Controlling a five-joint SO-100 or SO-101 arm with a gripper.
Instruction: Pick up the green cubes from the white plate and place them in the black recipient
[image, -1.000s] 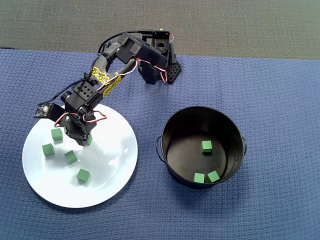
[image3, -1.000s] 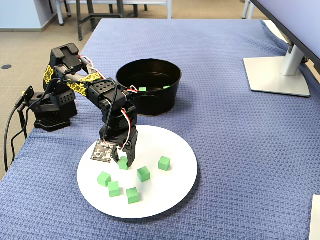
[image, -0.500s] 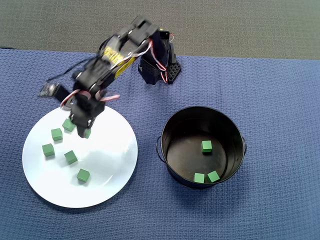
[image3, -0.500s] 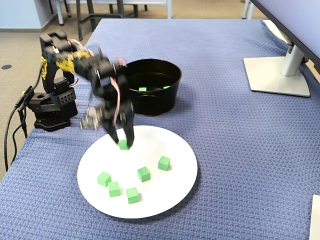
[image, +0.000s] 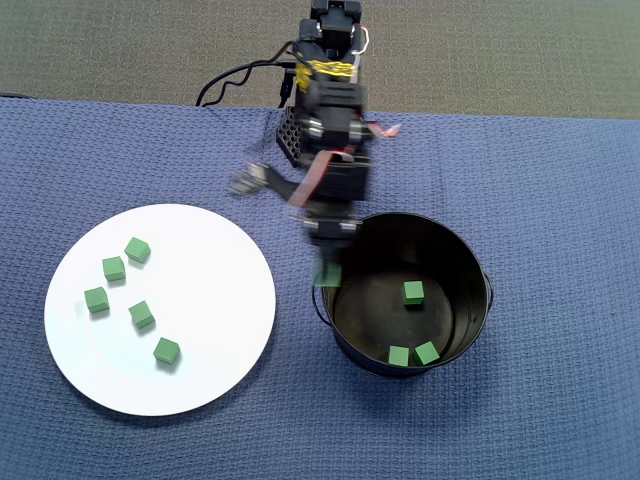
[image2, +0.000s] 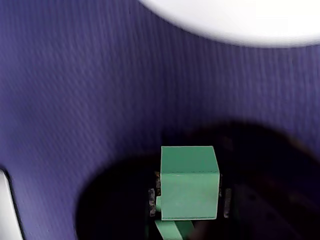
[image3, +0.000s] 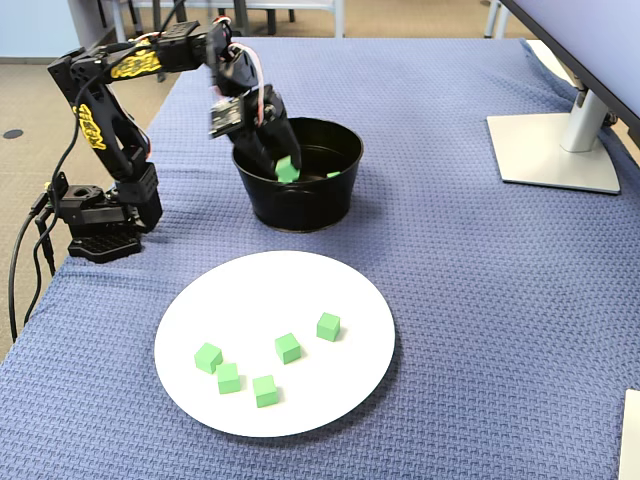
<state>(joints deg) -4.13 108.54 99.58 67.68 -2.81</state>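
In the fixed view, the white plate lay nearest, with five green cubes loose on it, well apart from the arm. Beyond it stood the black recipient, and the overhead view showed three cubes already resting on its flat bottom.

The gripper hung just above the pot's near rim, its fingers clamped on one held cube. The wrist view showed that cube squarely between the jaws, with dark pot interior below it and blue tablecloth above; blur made it hard to tell exactly how far inside the rim the cube sat.

The risk from here looked to be a release too close to the edge. In the overhead view the held cube seemed to sit right over the rim, so it might strike the metal lip and bounce out onto the cloth. A low jaw could also clip the wall and nudge the pot.
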